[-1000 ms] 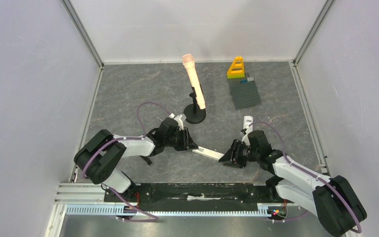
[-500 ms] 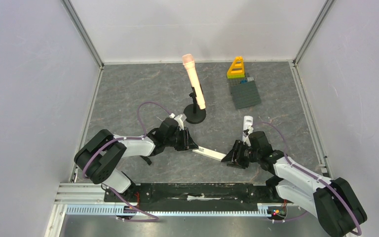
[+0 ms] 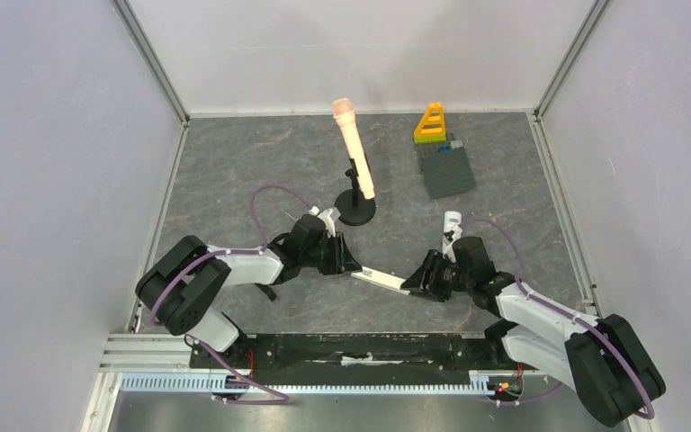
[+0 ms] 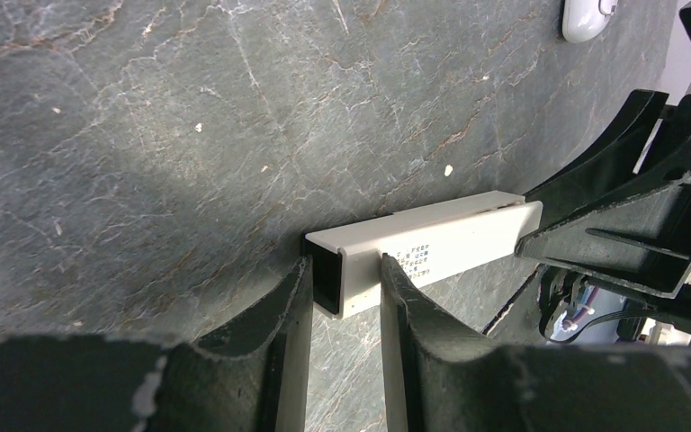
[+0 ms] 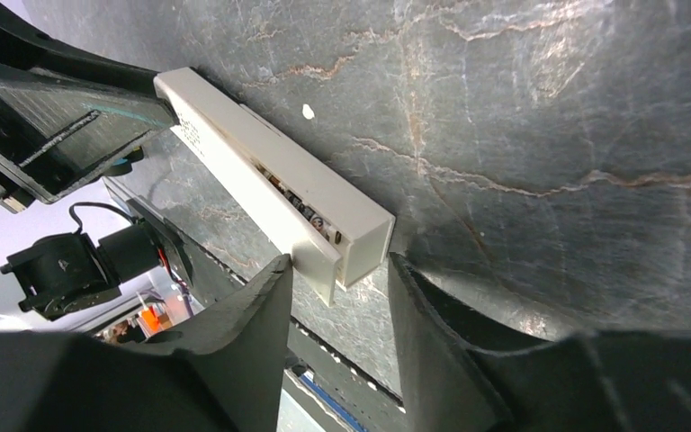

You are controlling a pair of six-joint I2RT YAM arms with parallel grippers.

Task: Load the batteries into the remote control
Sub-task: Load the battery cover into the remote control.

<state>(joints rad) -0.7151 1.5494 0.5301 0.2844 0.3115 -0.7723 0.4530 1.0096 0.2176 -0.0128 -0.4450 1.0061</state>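
Moved: right tool point(image 5: 337, 270) has edged up along the remote point(image 3: 380, 281), its jaws wider than before
Right tool: straddles the remote's 4 o'clock end; cannot tell if it grips
Left tool point(image 4: 346, 270): pinching the 10 o'clock end
Remote: toward 6 o'clock on the table point(image 3: 234, 171)
Progress: batteries not visible; loading looks unfinished

Dark grey surface point(image 3: 234, 171), marbled with whitish and rust veins. Cream remote point(image 3: 380, 281) with small black print; black left gripper point(image 3: 354, 266) and right gripper point(image 3: 416, 283). Peach mic point(image 3: 353, 148), black stand point(image 3: 355, 211), yellow-and-orange wedge point(image 3: 430, 123), dark grey plate point(image 3: 448, 171).
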